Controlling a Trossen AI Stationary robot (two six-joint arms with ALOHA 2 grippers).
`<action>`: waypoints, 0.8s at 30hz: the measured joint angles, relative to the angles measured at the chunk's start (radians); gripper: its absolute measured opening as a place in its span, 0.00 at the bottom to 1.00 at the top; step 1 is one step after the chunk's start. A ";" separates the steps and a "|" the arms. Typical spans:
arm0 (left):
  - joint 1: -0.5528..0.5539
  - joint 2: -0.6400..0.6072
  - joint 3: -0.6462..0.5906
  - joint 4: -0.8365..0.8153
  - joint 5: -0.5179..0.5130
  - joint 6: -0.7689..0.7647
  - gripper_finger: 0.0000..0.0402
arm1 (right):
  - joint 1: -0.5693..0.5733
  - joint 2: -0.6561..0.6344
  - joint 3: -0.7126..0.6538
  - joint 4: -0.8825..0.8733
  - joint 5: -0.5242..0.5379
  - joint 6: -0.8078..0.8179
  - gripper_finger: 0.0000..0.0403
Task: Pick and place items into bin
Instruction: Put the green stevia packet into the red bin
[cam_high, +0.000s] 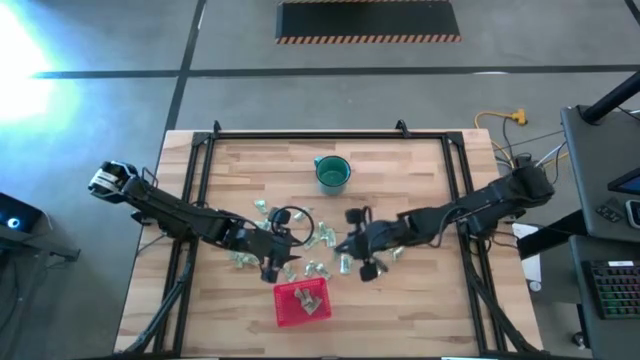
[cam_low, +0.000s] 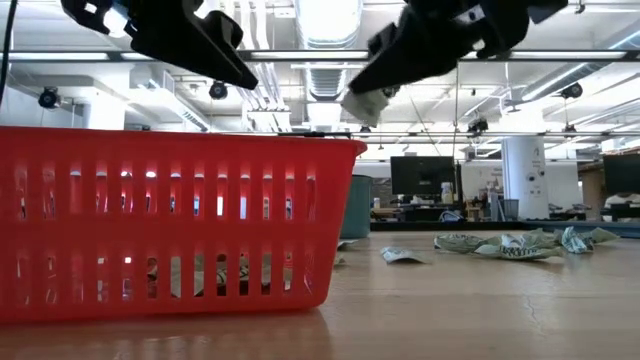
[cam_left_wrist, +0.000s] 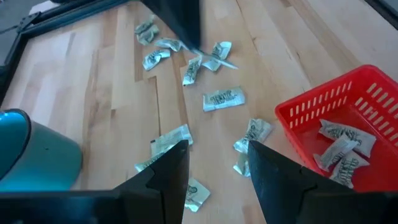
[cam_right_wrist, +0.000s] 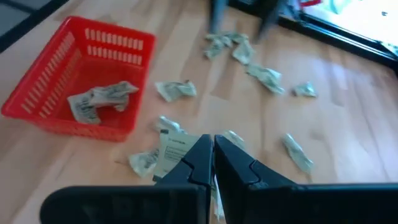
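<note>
Right gripper (cam_right_wrist: 213, 163) pinched tight on one pale packet (cam_right_wrist: 172, 154), hanging above the table just beside the red bin (cam_high: 300, 303), not yet over it. Left gripper (cam_left_wrist: 216, 168) parted about halfway with nothing between the fingers, hovering over the scattered packets (cam_left_wrist: 222, 98) on the bin's other side. Bin sitting near the front edge of the table in the high view, with a few wrapped packets (cam_right_wrist: 99, 98) already inside; the rest strewn across the wood between the two arms, some just beside the bin wall. Biggest worry from here, probably: that held packet caught only by a corner, so it could slip or flutter and land outside the low walls if let go before being properly above the basket. Also both arms crowded close around the same small patch, so a bump between them or a nudge to the light bin looks possible. Teal cup (cam_high: 332, 173) standing farther back, well apart from the action. Surface is a pale wood butcher-block tabletop (cam_high: 420, 300) with a dark metal frame around it. Beyond, a grey concrete floor, a hazard-striped mat, and in the low view an open workshop with ceiling lights, monitors and a white pillar.
</note>
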 joint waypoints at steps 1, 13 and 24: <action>0.000 0.000 0.000 -0.007 -0.001 0.000 0.37 | 0.009 0.027 0.027 -0.001 -0.001 -0.010 0.02; 0.000 -0.001 0.000 -0.134 -0.030 -0.077 0.37 | 0.063 0.288 0.276 -0.077 -0.170 -0.070 0.02; 0.000 -0.008 0.000 -0.163 -0.034 -0.099 0.37 | 0.064 0.307 0.284 -0.056 -0.208 -0.065 0.02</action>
